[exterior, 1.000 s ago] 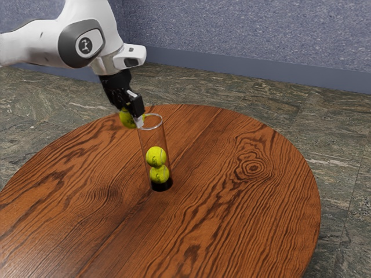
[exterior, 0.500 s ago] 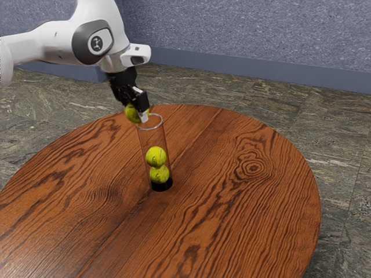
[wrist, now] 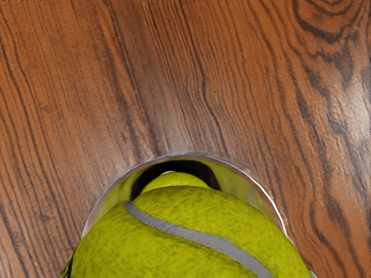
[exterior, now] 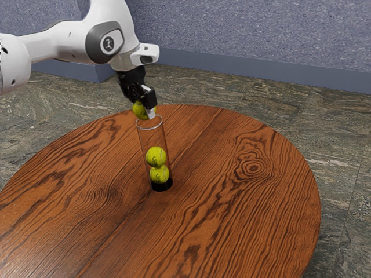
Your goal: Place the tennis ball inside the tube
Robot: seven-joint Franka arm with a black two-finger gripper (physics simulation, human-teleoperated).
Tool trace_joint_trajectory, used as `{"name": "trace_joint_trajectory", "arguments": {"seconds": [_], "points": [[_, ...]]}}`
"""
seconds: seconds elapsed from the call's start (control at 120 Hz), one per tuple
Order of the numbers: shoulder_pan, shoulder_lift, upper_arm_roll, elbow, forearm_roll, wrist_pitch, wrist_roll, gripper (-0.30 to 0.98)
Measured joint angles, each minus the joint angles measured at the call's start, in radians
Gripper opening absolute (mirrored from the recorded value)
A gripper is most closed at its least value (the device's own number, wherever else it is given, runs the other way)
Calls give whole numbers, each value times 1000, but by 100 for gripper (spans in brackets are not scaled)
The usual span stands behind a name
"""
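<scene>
As the end effector [exterior: 147,112] grips the tennis ball [exterior: 139,109], the tube [exterior: 152,136] stands just below. Two balls [exterior: 155,156] sit inside.

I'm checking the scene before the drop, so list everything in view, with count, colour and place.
Held tennis ball: one, yellow-green, in the gripper, up by the tube's open top
Upper ball: one, yellow-green, inside the tube
Lower ball: one, yellow-green, inside the tube, under the upper ball
Tube: one, clear with a black bottom, upright on the table
Table: one, round, brown wood grain, under the tube
Floor: one, grey-brown, around the table
Wall: blue-grey, behind, with a skirting board
Arm: one, white and grey, from the exterior view's left
Gripper: one, black, closed on the held tennis ball
</scene>
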Motion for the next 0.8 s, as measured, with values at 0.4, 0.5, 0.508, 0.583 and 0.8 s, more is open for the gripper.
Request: {"name": "trace_joint_trajectory", "arguments": {"seconds": [0.4, 0.5, 0.508, 0.583, 0.8], "points": [[2, -23, -4, -1, -3, 3, -1, 64], [10, -106, -7, -6, -2, -28, -15, 66], [10, -115, -7, -6, -2, -31, -16, 66], [8, -189, -6, -17, -4, -64, -29, 67], [-343, -320, 310, -68, -7, -170, -84, 68]]}}
